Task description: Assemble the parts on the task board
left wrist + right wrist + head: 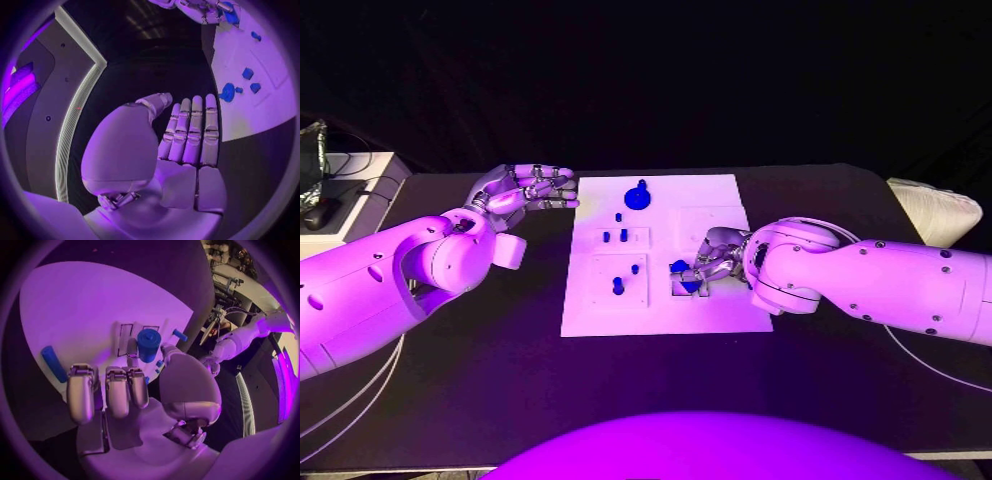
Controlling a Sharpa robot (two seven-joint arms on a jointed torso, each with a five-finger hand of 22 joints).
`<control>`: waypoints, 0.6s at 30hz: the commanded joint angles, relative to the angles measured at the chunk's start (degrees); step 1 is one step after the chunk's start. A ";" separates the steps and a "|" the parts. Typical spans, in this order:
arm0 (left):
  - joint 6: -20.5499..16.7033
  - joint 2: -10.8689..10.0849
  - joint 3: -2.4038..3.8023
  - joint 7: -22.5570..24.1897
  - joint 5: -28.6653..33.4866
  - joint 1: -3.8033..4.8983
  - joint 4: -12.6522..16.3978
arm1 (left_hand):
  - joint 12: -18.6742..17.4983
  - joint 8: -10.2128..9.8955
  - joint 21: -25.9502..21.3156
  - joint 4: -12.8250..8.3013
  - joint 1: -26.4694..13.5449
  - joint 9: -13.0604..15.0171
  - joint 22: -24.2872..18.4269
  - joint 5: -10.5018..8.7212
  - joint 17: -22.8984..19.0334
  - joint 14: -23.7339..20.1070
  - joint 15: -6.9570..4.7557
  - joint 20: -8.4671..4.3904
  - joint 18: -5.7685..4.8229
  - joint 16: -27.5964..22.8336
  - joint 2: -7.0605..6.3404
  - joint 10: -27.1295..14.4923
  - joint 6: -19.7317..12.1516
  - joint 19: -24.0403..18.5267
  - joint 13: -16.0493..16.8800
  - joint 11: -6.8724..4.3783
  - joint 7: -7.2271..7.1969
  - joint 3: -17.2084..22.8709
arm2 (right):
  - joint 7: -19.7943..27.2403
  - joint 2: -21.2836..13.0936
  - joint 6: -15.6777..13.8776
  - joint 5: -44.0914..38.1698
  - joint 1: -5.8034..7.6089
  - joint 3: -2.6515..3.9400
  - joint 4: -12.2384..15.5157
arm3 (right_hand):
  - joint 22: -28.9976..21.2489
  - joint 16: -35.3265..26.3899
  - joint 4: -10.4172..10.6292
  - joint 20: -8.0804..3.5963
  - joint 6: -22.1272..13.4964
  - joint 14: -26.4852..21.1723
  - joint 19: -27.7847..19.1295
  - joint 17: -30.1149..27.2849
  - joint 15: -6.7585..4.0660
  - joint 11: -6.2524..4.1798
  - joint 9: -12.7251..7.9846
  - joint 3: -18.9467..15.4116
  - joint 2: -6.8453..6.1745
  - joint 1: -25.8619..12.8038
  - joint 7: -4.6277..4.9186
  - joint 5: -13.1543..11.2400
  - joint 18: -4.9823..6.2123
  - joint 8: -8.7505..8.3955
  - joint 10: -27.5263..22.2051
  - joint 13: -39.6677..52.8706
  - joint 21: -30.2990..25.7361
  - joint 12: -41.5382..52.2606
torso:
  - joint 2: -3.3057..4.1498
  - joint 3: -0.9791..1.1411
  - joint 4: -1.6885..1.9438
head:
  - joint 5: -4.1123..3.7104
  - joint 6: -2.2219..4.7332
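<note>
right hand (708,262) pinches a blue cylinder (149,343) over the task board (733,315) at 4 o'clock | left hand (524,190) empty, fingers straight (off board, 9 o'clock)

Black worktop (473,340). White task board (661,315) lies flat at its centre. Pale bundle (935,210) lies off the far right corner.

A robotics lab: black tabletop (473,380), dark backdrop, cabled equipment on a white stand (351,185) at nine o'clock.
</note>
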 commanded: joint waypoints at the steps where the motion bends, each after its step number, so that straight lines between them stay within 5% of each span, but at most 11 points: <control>1: 0.55 0.07 0.03 0.20 0.34 -0.01 0.10 | -0.19 0.12 -0.24 0.37 -0.53 -0.06 -0.07 0.20 0.11 -0.38 0.07 0.19 0.13 -0.15 0.11 -0.09 -0.25 0.25 -0.04 0.19 0.32 -0.15 | 0.26 -0.18 -0.74 -1.03 -0.16 -0.02 0.80 | 13.63 0.24 0.03 -0.21 0.07 5.85 4.85 14.51 -0.32 -0.16 0.16 -4.01 0.73 -1.38 0.10 -2.29 -1.04 0.27 5.10 14.04 0.33 0.11 | 0.01 0.01 0.05 | 0.08 0.00; 8: 0.47 0.09 0.03 0.18 0.34 -0.02 0.10 | -0.19 0.12 -0.33 0.48 -0.60 -0.08 -0.12 0.22 0.16 -0.52 0.11 0.23 0.12 -0.22 0.19 -0.11 -0.25 0.19 -0.04 0.21 0.34 -0.11 | 0.50 -0.46 -1.97 -1.02 -0.28 -0.01 1.72 | 13.72 0.36 0.20 -0.21 0.26 5.92 4.92 14.83 -0.35 -0.20 0.38 -9.40 2.28 -4.67 0.03 -4.93 -1.11 0.51 5.18 14.16 0.72 0.28 | 0.01 -0.06 0.05 | 0.14 0.00; 18: 0.35 0.02 0.03 0.16 0.34 -0.02 0.09 | -0.19 0.11 -0.39 0.56 -0.64 -0.09 -0.15 0.23 0.19 -0.60 0.13 0.25 0.12 -0.27 0.26 -0.14 -0.24 0.15 -0.04 0.23 0.36 -0.08 | 0.60 -0.89 -2.46 -1.94 -0.31 0.00 1.70 | 13.81 0.47 0.18 -0.23 0.30 5.98 4.99 15.09 -0.36 -0.23 0.46 -10.40 3.35 -7.52 0.00 -6.01 -1.18 0.60 5.27 14.27 1.09 0.47 | -0.03 -0.09 0.07 | 0.27 0.00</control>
